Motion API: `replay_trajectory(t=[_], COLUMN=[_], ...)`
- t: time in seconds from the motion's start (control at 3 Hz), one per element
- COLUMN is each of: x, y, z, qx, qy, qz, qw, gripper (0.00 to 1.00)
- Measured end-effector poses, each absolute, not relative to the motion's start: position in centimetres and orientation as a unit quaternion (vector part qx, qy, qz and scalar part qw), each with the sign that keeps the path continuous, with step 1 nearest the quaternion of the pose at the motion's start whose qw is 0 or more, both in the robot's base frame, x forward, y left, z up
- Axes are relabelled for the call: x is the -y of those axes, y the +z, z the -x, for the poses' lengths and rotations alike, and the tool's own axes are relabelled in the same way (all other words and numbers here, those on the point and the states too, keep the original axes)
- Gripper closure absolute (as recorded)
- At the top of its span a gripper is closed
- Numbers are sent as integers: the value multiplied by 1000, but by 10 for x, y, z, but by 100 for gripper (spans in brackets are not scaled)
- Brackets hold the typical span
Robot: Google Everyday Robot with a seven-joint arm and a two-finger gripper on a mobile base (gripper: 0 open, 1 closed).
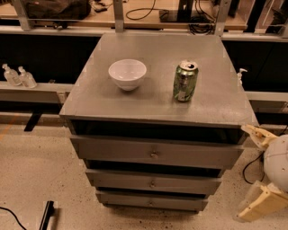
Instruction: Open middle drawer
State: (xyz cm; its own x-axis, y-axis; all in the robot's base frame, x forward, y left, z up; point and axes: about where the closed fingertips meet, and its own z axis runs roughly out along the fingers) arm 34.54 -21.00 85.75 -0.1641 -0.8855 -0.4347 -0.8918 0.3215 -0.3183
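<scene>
Cabinet [135,105] rt: pincer [245,173] spread wide, empty.

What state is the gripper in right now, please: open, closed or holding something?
Gripper: jaws open, holding nothing, low to the right of the middle drawer and not touching it.

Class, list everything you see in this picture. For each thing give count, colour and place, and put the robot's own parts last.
cabinet: one, grey, centre
bowl: one, white, cabinet top, left
can: one, green, upright, cabinet top, right of the bowl
top drawer: one, grey, under the cabinet top
middle drawer: one, grey, second front down
bottom drawer: one, grey, lowest
bottles: two, clear, ledge at far left
bag: one, dark, bench behind, upper left
gripper: one, cream, lower right, beside the cabinet, apart from the drawers
</scene>
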Motion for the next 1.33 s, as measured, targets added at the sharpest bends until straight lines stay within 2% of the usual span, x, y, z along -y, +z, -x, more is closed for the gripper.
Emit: replay_trajectory(t=[0.33, 1.0, 1.33], x=[222, 241, 240], y=[836, 738, 733], z=[-358, -364, -364], qx=[-759, -735, -725], qy=[10, 91, 91], qz=[586, 580, 592], qw=[284, 339, 340], gripper=[0, 0, 0])
